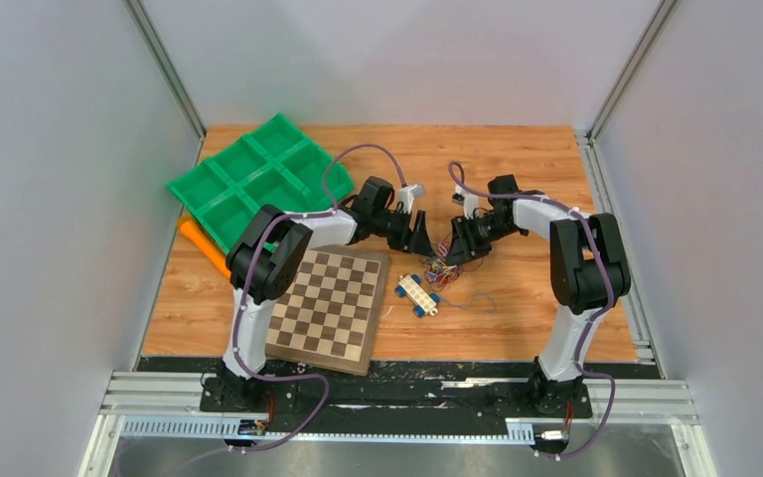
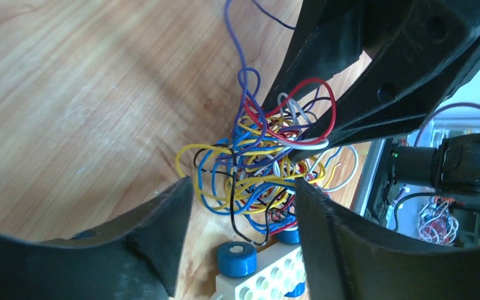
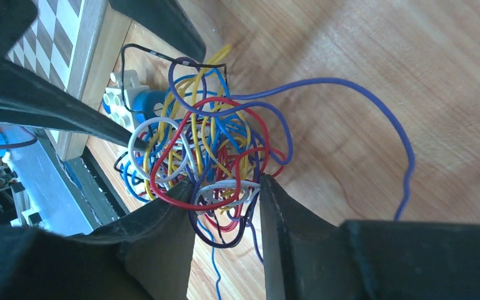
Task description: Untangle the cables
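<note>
Cables (image 1: 443,268), thin glossy wires in yellow, red, blue and white, sat balled on the wooden table (image 1: 517,159) with no clear long axis. From above, the clump lay at 5 o'clock of the left gripper (image 1: 423,244), whose jaws stood wide apart. It lay at 7 o'clock of the nearer right gripper (image 1: 457,252), whose jaws were narrowly apart, straddling loops.

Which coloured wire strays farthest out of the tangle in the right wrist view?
The thin blue-purple wire: it arcs alone over the bare wooden tabletop, clear of the knotted clump of mixed-colour wires, where red, yellow and white strands sit bunched.
</note>
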`<move>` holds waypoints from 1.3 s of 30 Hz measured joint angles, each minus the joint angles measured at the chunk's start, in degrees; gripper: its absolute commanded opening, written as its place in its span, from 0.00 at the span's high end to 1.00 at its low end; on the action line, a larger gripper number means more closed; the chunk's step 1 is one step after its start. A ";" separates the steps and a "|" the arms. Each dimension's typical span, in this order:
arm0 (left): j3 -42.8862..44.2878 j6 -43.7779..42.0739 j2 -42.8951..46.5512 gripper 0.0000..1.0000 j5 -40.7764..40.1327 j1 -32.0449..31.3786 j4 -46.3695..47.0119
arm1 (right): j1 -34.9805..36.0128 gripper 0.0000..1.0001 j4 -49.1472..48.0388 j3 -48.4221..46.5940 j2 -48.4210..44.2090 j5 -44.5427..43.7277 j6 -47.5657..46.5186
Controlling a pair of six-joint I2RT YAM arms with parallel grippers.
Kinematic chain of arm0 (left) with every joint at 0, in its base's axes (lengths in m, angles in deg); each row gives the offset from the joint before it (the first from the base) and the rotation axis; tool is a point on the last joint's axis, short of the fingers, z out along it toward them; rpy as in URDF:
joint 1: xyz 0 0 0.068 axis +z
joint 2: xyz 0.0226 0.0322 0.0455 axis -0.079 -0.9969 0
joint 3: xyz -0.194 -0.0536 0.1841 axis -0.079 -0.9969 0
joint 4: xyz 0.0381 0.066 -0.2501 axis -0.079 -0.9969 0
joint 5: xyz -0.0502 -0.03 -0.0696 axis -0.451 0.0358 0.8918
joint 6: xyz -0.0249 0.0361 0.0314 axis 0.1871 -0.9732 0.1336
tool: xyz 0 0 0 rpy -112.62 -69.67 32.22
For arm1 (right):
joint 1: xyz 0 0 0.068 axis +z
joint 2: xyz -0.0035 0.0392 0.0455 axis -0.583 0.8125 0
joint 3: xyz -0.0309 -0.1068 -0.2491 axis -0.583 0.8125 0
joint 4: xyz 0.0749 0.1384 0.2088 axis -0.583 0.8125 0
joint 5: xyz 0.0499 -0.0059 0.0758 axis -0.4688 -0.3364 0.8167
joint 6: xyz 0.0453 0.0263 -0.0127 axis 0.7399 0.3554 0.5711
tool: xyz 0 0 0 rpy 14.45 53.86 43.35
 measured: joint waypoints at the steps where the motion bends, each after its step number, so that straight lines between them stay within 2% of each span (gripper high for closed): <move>1: 0.07 0.79 -0.39 0.48 0.24 -0.20 0.46 | 0.00 0.67 -0.24 0.00 0.00 -0.02 0.15; 2: 0.07 1.31 -0.79 0.54 0.63 -0.26 0.98 | 0.00 0.71 -0.42 0.00 0.00 -0.04 0.26; 3: 0.07 2.12 -1.07 0.67 1.07 -0.37 1.49 | 0.00 0.74 -0.59 0.00 -0.02 -0.17 0.42; 4: 0.07 2.71 -1.29 0.74 1.79 -0.48 2.10 | -0.02 0.78 -0.83 0.00 -0.04 -0.48 0.57; 5: 0.07 3.45 -1.31 0.88 2.58 -0.50 2.62 | -0.02 0.82 -0.98 0.02 -0.09 -0.90 0.66; 6: 0.09 4.20 -1.31 0.96 3.56 -0.50 3.43 | -0.02 0.85 -1.16 0.02 -0.11 -1.66 0.85; 8: 0.13 5.70 -1.22 1.00 5.64 -0.48 5.66 | -0.02 0.90 -1.44 0.04 -0.11 -3.41 0.98; 13: 0.15 8.22 3.28 1.00 10.49 -0.39 7.91 | -0.55 0.90 -2.32 0.42 -1.16 -10.12 1.18; 19: 1.25 11.80 19.61 1.00 14.60 -0.11 10.45 | -3.96 0.89 -3.80 0.39 -2.84 -17.66 0.76; 23: 4.72 15.67 26.40 1.00 16.22 1.18 13.84 | -7.93 0.87 -3.82 -0.11 -2.82 -20.15 -0.33; 31: 17.99 18.67 30.16 1.00 17.00 8.37 13.51 | -17.57 0.88 -4.35 -1.70 -1.77 -24.26 -4.11; 39: 33.73 16.33 30.16 1.00 16.48 11.78 8.87 | -19.54 0.98 -4.48 -4.81 1.22 -25.62 -6.34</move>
